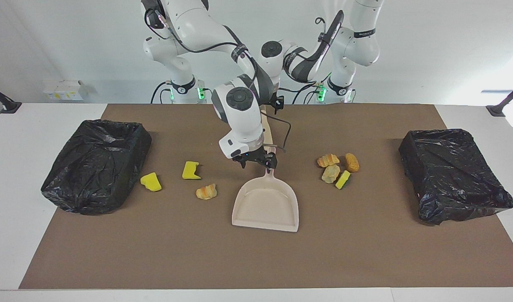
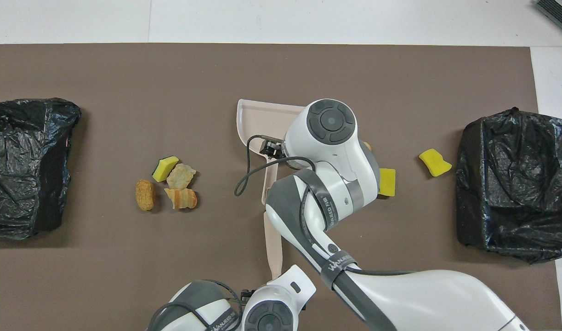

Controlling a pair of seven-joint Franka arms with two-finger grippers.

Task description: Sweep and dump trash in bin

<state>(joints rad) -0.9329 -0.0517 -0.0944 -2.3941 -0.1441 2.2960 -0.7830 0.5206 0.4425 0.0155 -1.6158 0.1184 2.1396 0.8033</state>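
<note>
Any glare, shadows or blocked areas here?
Facing view: even light, window glare at the far right edge, soft shadows beside the bins. Overhead view: the right arm hides much of the dustpan and part of a yellow trash piece.
</note>
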